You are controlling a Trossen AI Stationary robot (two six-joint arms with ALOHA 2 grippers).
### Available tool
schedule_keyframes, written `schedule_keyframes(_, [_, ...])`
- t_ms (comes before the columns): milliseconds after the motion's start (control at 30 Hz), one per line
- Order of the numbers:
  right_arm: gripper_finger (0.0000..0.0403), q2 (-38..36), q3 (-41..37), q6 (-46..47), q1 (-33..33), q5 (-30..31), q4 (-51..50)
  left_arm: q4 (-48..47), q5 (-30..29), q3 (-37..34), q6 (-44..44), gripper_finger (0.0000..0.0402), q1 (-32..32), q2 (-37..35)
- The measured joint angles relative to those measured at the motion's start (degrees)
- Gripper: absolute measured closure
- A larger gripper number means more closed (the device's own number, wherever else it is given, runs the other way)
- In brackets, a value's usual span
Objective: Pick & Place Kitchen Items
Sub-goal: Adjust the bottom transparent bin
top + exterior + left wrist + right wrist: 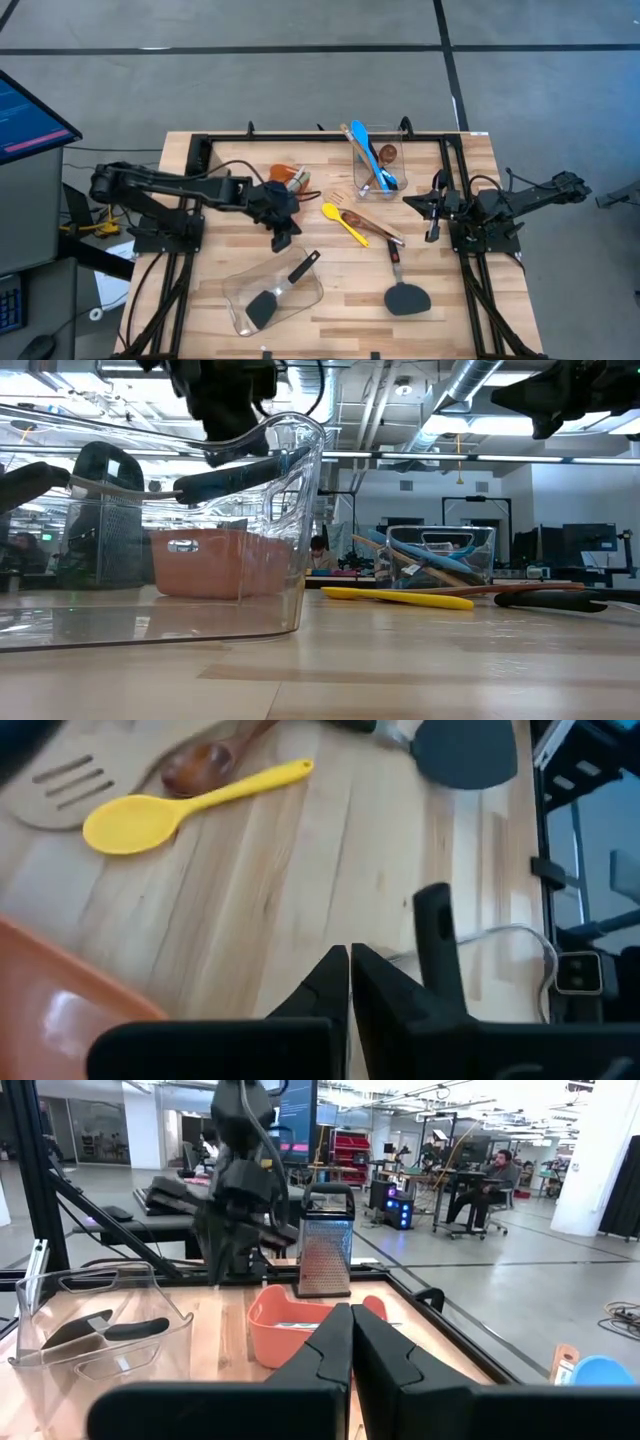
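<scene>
Left tool (349, 982): fingers pressed together with nothing between them; positioned over the middle of the bench (340, 305), just beside the orange bin (285, 175).
Right tool (351, 1342): fingers pressed together, empty; parked at the right side of the bench.
Black spatula, contained (275, 292): lies inside the clear container (300, 300) at the front left of the bench, handle tilted up against the container wall.
Black spatula, loose (404, 292): flat on the bench at front right, blade toward the front edge.
Yellow spoon (343, 223): flat on the bench centre, just beside a dark wooden spoon (372, 226) and a slotted wooden turner (342, 194).
Blue spoon (372, 155): stands tilted in the clear upright container (380, 150) at the rear, together with a wooden spoon.
Orange bin: rear left of centre; its contents cannot be identified.
</scene>
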Motion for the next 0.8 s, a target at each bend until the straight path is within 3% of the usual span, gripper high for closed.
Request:
schedule_keyframes(300, [0.0402,0.0,0.0,-0.4,0.0,0.0,0.0,9.4,0.2,-8.8,-3.4,0.0401,0.2,0.7])
schedule_keyframes(800, [0.0402,0.0,0.0,-0.5,0.0,0.0,-0.2,12.2,3.6,-9.3,-5.4,0.0401,-2.3,8.5])
